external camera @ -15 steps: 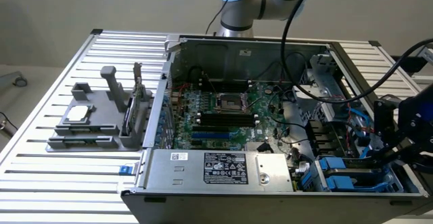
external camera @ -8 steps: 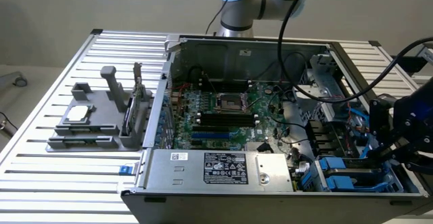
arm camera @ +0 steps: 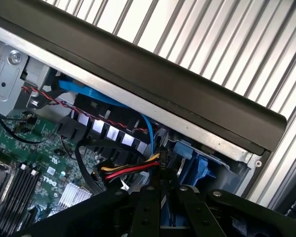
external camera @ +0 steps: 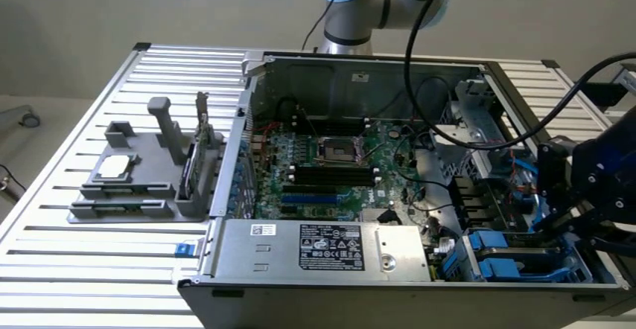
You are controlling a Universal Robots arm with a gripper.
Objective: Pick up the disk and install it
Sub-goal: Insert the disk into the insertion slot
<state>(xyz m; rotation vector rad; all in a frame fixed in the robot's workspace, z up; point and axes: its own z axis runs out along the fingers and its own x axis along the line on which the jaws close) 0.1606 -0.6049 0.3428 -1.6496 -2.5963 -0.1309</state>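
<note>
Hovering gripper point(arm camera: 160, 197), fingers nearly closed, hold indiscernible, above blue-framed disk point(external camera: 517, 258) in computer case point(external camera: 418, 299) bay.

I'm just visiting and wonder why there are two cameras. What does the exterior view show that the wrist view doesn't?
Exterior view alone: the grey holder on the slatted table's exterior-view left, the power supply box, and the arm's base.
Wrist view alone: the red and yellow wires up close.
Both: the open computer case, its green circuit board, and blue plastic drive parts.
</note>
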